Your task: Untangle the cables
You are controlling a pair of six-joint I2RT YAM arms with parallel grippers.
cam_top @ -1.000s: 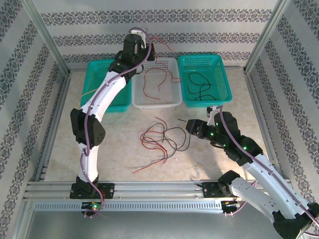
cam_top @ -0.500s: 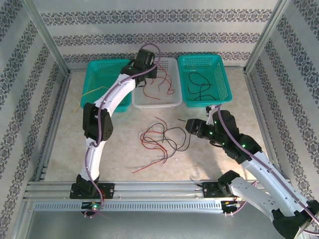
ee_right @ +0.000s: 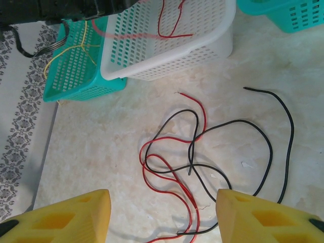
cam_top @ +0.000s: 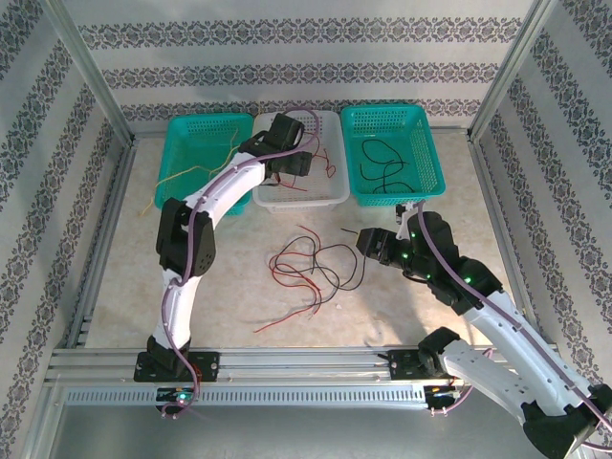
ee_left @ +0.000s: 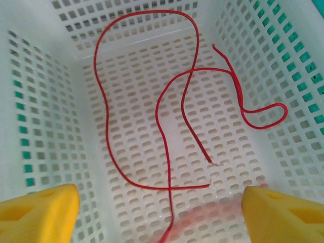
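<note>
Cables: thin, curly, loose wires in red, black and yellow. A tangle [cam_top: 287, 260] [ee_right: 190, 157] of red and black strands is laid at the middle of the tabletop [cam_top: 229, 268], its loops crossed over one another; the number of strands in it cannot be told. Three baskets are set in a row at the far edge. In the white basket [cam_top: 301, 198] [ee_left: 40, 101], red wire [ee_left: 104, 101] is held; in the right teal basket [cam_top: 392, 196], black wire [cam_top: 382, 163]; in the left teal basket [cam_top: 186, 122], yellow wire [ee_right: 76, 48]. Two arms are counted. The left end effector [cam_top: 292, 163] [ee_left: 159, 202] is held over the white basket, fingers spread, nothing pinched. The right end effector [cam_top: 368, 244] [ee_right: 163, 202] is held above the tangle, fingers likewise spread.
</note>
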